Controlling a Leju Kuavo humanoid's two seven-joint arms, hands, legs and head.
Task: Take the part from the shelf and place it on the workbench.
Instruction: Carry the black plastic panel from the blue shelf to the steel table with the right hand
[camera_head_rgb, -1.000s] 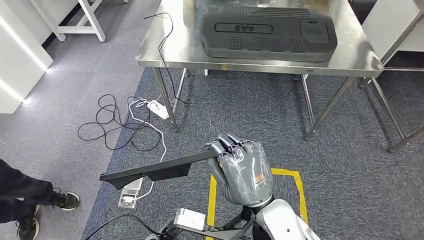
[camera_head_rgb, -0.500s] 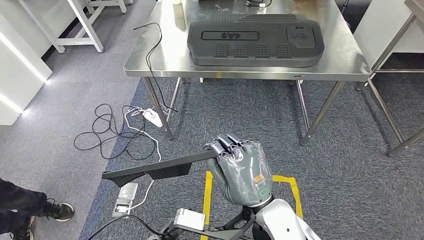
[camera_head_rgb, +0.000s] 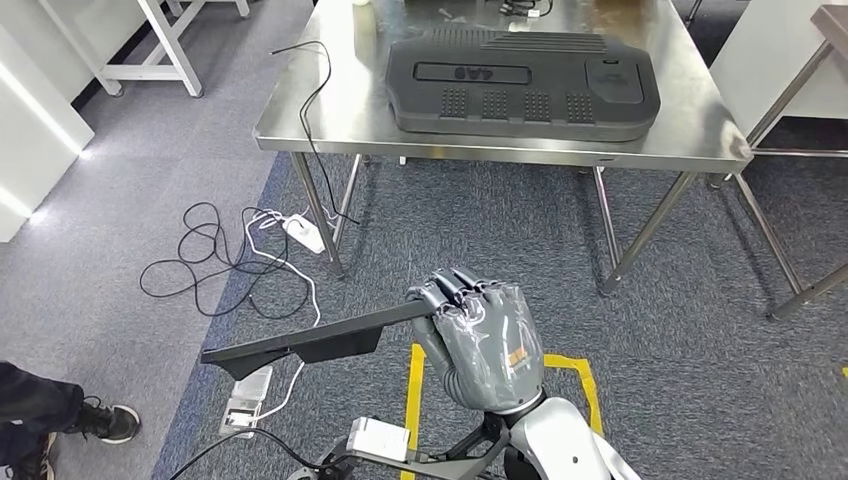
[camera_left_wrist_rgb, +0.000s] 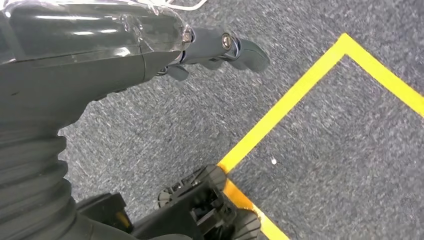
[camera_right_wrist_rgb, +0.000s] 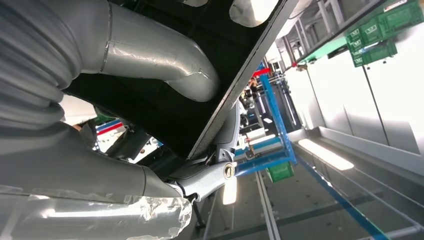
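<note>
A long flat black part (camera_head_rgb: 300, 343) sticks out to the left from my right hand (camera_head_rgb: 485, 340), which grips one end of it at waist height above the carpet. Close up in the right wrist view, the thumb (camera_right_wrist_rgb: 160, 55) presses against the part's dark face (camera_right_wrist_rgb: 165, 115). The steel workbench (camera_head_rgb: 340, 110) stands ahead, beyond the hand, and a large black moulded cover (camera_head_rgb: 522, 85) lies on it. My left hand (camera_left_wrist_rgb: 100, 45) hangs over the floor holding nothing, its fingers (camera_left_wrist_rgb: 235, 47) loosely apart.
Black and white cables with a power strip (camera_head_rgb: 300, 232) lie on the floor by the workbench's left legs. A yellow tape square (camera_head_rgb: 570, 365) marks the carpet under me. A person's shoe (camera_head_rgb: 105, 422) is at the lower left. Another table's frame (camera_head_rgb: 800, 100) stands to the right.
The camera has moved: the workbench and floor cables shift in the picture. My right hand still holds the part in the same pose.
</note>
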